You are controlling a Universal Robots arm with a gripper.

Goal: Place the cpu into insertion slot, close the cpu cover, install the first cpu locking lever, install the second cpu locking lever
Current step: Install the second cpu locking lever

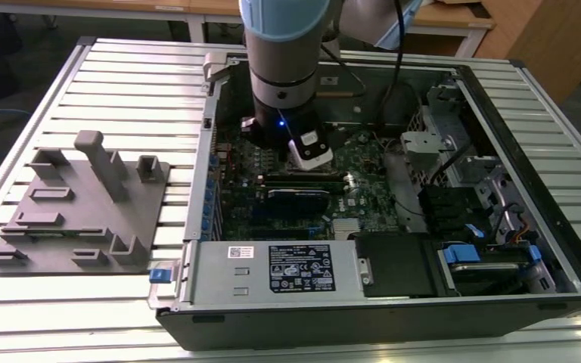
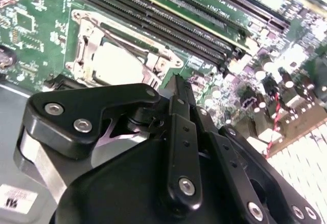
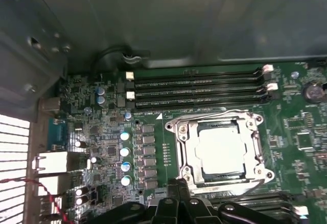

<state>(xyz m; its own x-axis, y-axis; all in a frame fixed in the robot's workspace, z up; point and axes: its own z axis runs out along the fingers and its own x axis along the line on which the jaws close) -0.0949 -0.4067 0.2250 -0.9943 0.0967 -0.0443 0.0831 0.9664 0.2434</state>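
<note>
One open computer case (image 1: 392, 302) lies on one slatted surface (image 1: 119, 83), with one grey fixture plate (image 1: 79, 219) beside it at the exterior view's left. One robot arm (image 1: 285, 68) reaches into the case. Inside sits one green motherboard (image 3: 153, 147) carrying one cpu (image 3: 222, 147), framed by one cpu cover (image 3: 176, 132). In the first wrist view, four long black memory slots (image 3: 199, 92) run in a row beside the socket, and four silver-topped capacitors (image 3: 124, 158) stand in a line. One pincer (image 3: 179, 187) shows there.
</note>
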